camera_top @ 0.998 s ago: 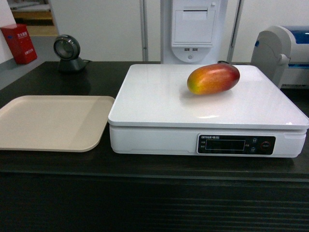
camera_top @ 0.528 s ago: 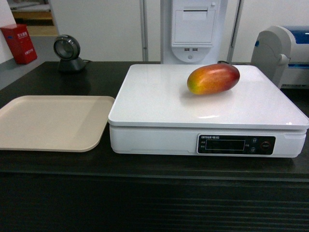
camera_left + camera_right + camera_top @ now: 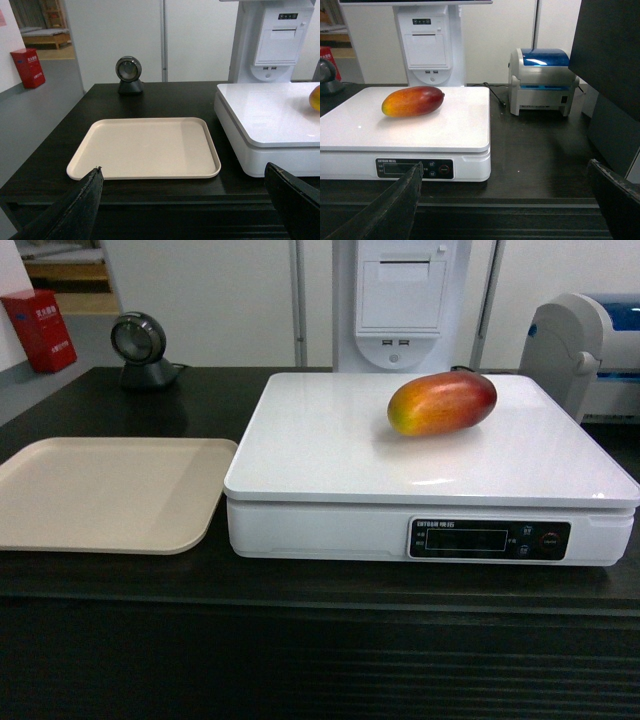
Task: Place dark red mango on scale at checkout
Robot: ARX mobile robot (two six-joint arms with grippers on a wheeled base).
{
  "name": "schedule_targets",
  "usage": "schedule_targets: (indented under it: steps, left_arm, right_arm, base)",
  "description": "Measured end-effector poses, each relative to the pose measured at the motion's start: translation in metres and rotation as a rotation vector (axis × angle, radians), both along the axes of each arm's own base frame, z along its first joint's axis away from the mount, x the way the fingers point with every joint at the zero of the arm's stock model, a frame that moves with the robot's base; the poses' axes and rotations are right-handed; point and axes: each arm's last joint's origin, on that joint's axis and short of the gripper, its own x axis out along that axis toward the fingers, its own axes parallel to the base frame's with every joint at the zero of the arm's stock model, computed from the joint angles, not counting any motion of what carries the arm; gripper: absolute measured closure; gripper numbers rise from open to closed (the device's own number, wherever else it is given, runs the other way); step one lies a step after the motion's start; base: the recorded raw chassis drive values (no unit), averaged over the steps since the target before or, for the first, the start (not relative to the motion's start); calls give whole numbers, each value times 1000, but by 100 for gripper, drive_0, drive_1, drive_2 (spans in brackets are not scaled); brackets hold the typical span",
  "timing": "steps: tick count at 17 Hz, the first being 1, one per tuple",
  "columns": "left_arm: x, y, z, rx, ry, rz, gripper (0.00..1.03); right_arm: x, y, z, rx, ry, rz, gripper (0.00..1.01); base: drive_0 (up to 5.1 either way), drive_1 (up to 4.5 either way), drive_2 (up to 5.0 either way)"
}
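We see no difference from the earlier head frames: the one dark red mango (image 3: 442,404) lies where it lay, on its side on the upper right part of the scale (image 3: 330,445) platform, red end to the right, nothing touching it. The single scale stands right of centre on the checkout (image 3: 110,575) counter, just beside one beige tray (image 3: 105,490) at the left of the frame. A line of small writing sits above the scale's dark display (image 3: 488,539), too small for us to read. One red box (image 3: 39,330) in the upper left corner bears characters we cannot make out. One round scanner (image 3: 143,348) stands behind the tray. In the wrist views, the left gripper (image 3: 192,205) and right gripper (image 3: 512,205) each show two dark fingers spread wide apart, holding nothing, low before the counter.
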Motion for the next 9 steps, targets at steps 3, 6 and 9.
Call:
schedule_targets:
  steps: [3,6,9]
  left_arm:
    - [0,0,0,0,-2,0,5]
    - [0,0,0,0,-2,1,5]
    - [0,0,0,0,0,0,5]
  right_arm:
    - [0,0,0,0,-2,0,3]
    - [0,0,0,0,-1,1,3]
    - [0,0,0,0,1,0,3]
  base:
    - [0,0,0]
    - [0,0,0]
    - [0,0,0]
